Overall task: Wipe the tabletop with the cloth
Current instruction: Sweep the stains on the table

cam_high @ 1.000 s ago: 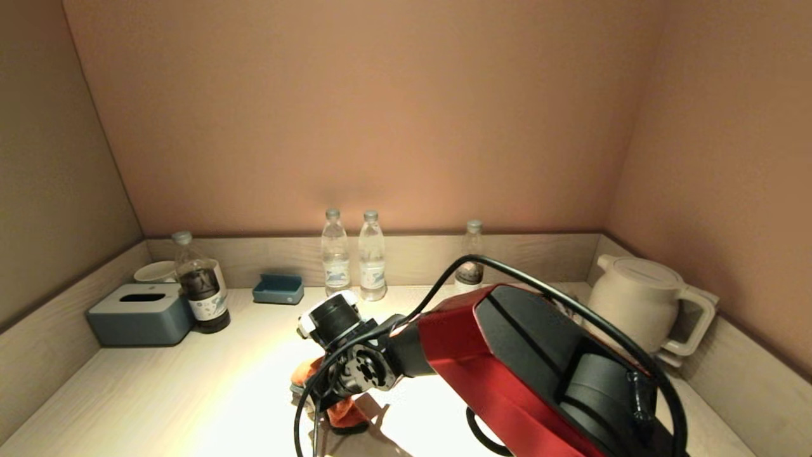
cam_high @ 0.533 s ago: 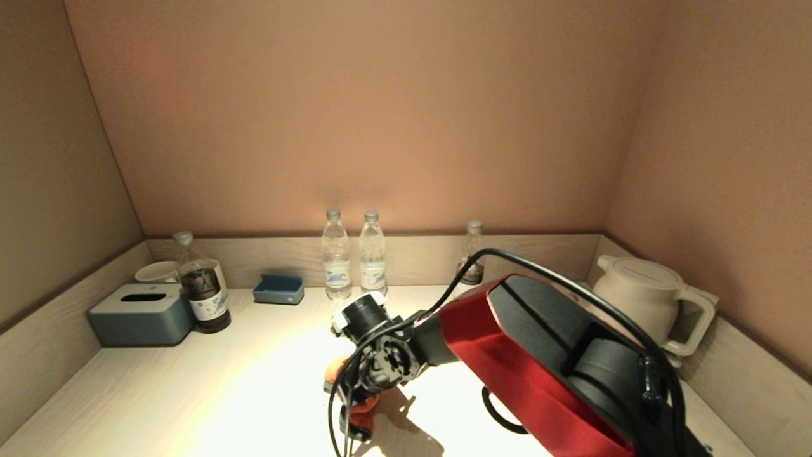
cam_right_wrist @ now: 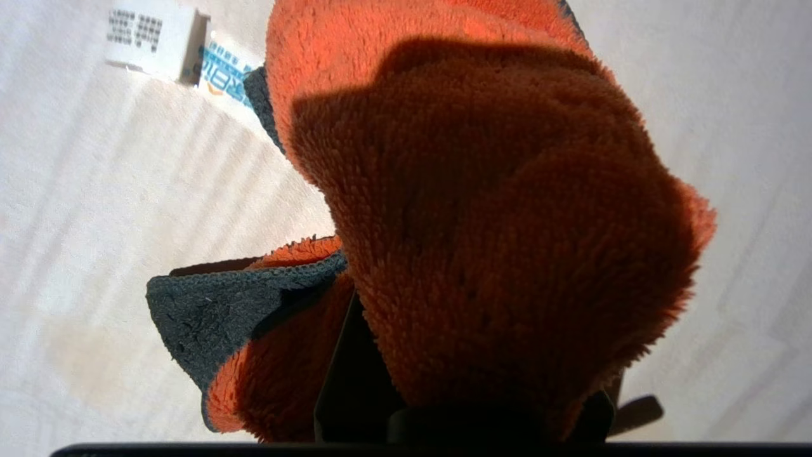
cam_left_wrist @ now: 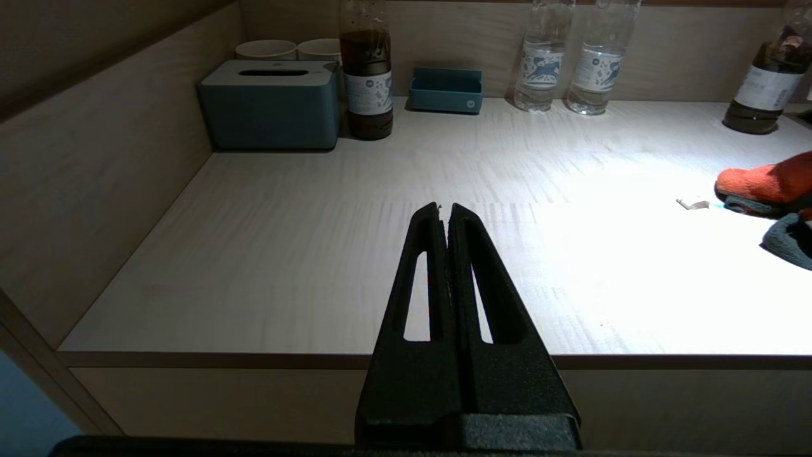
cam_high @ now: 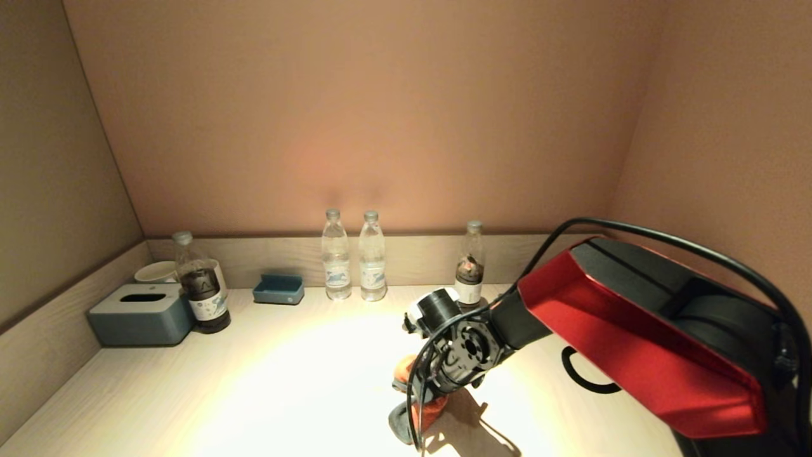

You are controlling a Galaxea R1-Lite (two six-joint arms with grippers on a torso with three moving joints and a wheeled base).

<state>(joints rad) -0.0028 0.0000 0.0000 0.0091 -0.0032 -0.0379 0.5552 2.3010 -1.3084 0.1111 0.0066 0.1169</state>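
The right gripper [cam_high: 424,406], clenched on the orange cloth [cam_high: 426,409], has slid across the desk [cam_high: 266,381] from near the twin clear bottles [cam_high: 354,257] toward the dark bottle [cam_high: 470,266], so the wiping stroke looks well underway, with that side of the desk now being covered. The right wrist view shows the cloth's [cam_right_wrist: 482,209] grey backing and label; the left wrist view shows the left gripper [cam_left_wrist: 445,212] pressed closed, idle off the desk's front edge.

I can't read any text outright. The cloth's care tag [cam_right_wrist: 154,39] carries grey print too small to make out, and its blue section [cam_right_wrist: 223,79] shows white characters, possibly "Ri". The bottle labels [cam_left_wrist: 368,92] stay illegible.
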